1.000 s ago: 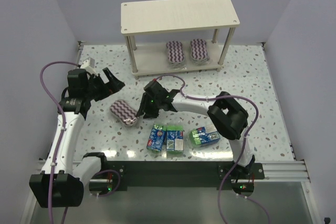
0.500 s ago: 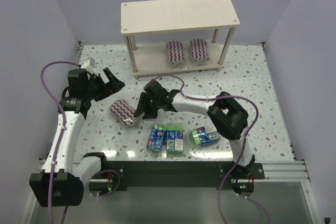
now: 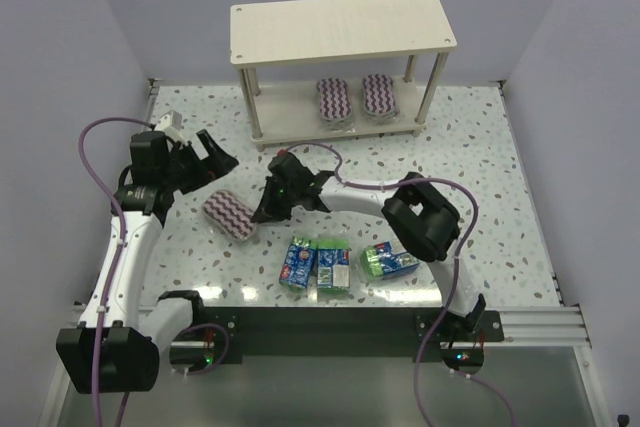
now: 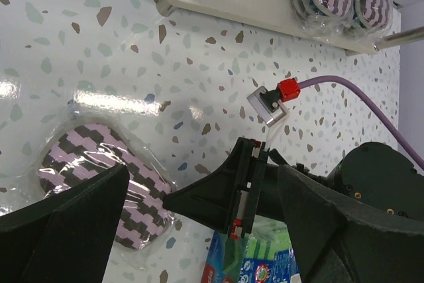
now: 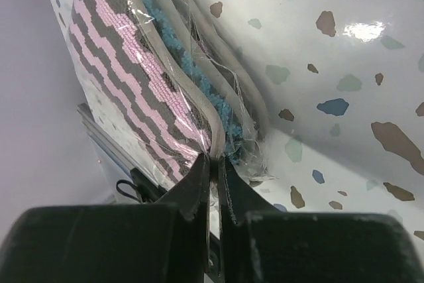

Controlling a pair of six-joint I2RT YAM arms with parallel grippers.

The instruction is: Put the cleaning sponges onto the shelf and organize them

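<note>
Sponge in question: the oval plastic-wrapped pad with maroon-and-white zigzag stripes (image 3: 228,215) is on the speckled table (image 3: 480,177), its long axis running diagonally from far-left to near-right. My right gripper (image 3: 263,214) meets its near-right end, pinched tight on the wrapper's edge. My left gripper (image 3: 220,169) hovers just beyond the pad, spread wide.

Top overhead, wide; right wrist nearest; all share striped sponge (image 4: 99,177)
</note>
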